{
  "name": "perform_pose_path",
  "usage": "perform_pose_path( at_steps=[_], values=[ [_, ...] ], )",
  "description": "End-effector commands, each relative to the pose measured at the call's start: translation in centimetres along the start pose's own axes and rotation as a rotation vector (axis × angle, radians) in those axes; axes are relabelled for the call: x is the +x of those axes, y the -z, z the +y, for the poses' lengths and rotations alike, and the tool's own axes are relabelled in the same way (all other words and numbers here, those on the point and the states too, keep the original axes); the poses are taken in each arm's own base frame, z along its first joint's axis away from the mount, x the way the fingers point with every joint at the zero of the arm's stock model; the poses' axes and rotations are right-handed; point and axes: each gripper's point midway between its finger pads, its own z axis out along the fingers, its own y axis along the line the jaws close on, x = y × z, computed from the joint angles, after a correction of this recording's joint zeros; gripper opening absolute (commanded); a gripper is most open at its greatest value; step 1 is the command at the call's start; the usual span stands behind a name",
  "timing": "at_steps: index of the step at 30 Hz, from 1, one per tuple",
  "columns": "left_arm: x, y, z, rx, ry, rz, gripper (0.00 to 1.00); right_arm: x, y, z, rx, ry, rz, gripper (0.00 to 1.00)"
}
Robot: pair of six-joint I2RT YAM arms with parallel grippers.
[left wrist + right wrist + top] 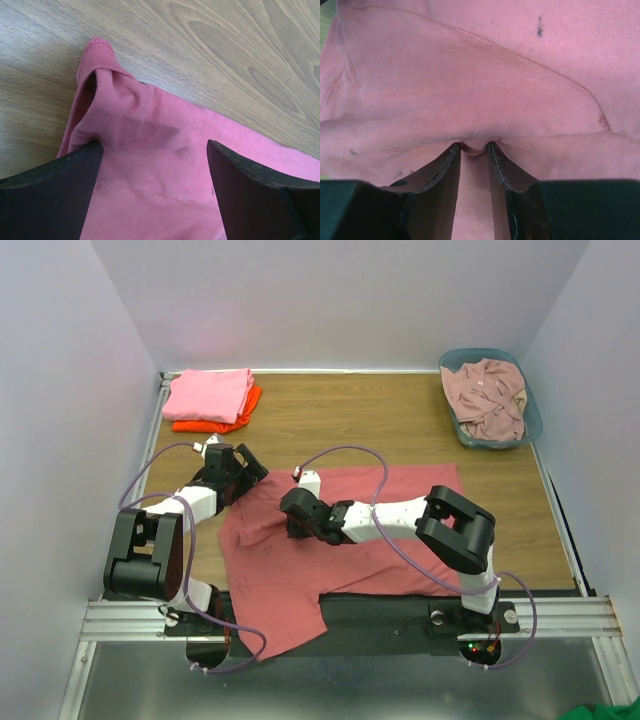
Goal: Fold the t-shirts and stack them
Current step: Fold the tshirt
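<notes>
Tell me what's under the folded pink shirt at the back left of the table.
An orange t-shirt lies under the pink t-shirt, showing only along the near and right edges. The rest of it is covered.

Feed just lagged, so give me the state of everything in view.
red shirt: partly folded.
pink shirt: folded, atop orange shirt.
orange shirt: folded, underneath.
pale shirt: crumpled in basket.
left jaws: open over red shirt's sleeve.
right jaws: closing on red shirt.
</notes>
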Motion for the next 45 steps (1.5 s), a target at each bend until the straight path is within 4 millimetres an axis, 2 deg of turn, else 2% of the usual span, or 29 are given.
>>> perform_pose_path(
  at_steps=[1, 5, 7, 8, 9, 10, 15, 18, 20, 27, 31, 32, 35, 36, 39, 40, 43, 44, 45],
  values=[
    [1.3, 0.0, 2.7, -0.087, -0.007, 0.029, 0.98, -2.1, 0.0, -0.2, 0.053, -0.05, -0.085, 0.34],
    [1.2, 0.0, 2.8, -0.094, -0.005, 0.026, 0.98, -2.1, -0.3, -0.1, 0.059, -0.047, -0.085, 0.31],
    [1.1, 0.1, 2.9, -0.1, -0.005, 0.023, 0.98, -2.0, -0.4, 0.1, 0.052, -0.042, -0.077, 0.17],
    [1.0, 0.1, 2.8, -0.1, -0.005, 0.018, 0.98, -1.8, -0.4, 0.3, 0.043, -0.042, -0.067, 0.13],
    [1.0, 0.1, 2.8, -0.102, -0.002, 0.018, 0.98, -1.7, -0.3, 0.3, 0.038, -0.04, -0.061, 0.02],
    [0.9, 0.1, 2.9, -0.106, -0.004, 0.015, 0.98, -1.7, -0.2, 0.4, 0.032, -0.044, -0.057, 0.0],
    [0.7, 0.2, 2.7, -0.107, -0.001, 0.012, 0.98, -1.2, 1.4, 0.6, 0.002, -0.048, -0.033, 0.01],
    [0.7, 0.0, 2.8, -0.112, -0.003, 0.017, 0.98, -0.7, 3.7, 1.9, -0.049, -0.064, -0.016, 0.0],
    [0.7, 0.0, 2.9, -0.116, -0.002, 0.02, 0.98, -0.4, 4.3, 2.2, -0.056, -0.072, -0.008, 0.0],
    [-0.2, 0.1, 3.5, -0.157, -0.002, -0.017, 0.98, 1.5, 5.2, 2.5, -0.039, -0.088, 0.035, 0.01],
    [-0.4, 0.2, 3.7, -0.175, -0.003, -0.023, 0.98, 2.5, 5.5, 1.5, 0.01, -0.08, 0.041, 0.02],
    [-0.5, 0.3, 3.8, -0.179, -0.003, -0.025, 0.98, 2.7, 5.6, 1.0, 0.028, -0.075, 0.042, 0.04],
    [-0.3, 0.3, 3.6, -0.172, -0.01, -0.009, 0.98, 2.5, 6.1, 0.9, 0.028, -0.081, 0.04, 0.43],
    [-0.3, 0.3, 3.4, -0.166, -0.012, -0.006, 0.98, 2.4, 6.3, 0.8, 0.033, -0.077, 0.039, 0.62],
    [-0.5, 1.0, 3.3, -0.167, -0.008, -0.009, 0.97, 1.0, 7.7, 0.7, 0.028, -0.075, 0.001, 0.8],
    [-0.8, 1.5, 3.5, -0.187, -0.006, -0.022, 0.97, -0.1, 8.7, 0.9, 0.013, -0.088, -0.028, 1.0],
    [-1.8, 2.5, 3.5, -0.219, -0.004, -0.046, 0.97, -1.8, 10.3, -0.8, 0.052, -0.1, -0.107, 1.0],
    [-2.3, 3.2, 3.1, -0.221, -0.004, -0.056, 0.97, -3.2, 11.7, -1.1, 0.041, -0.126, -0.15, 1.0],
    [-2.6, 3.7, 2.9, -0.22, -0.003, -0.064, 0.97, -4.2, 12.3, -2.3, 0.077, -0.136, -0.201, 1.0]
  ],
)
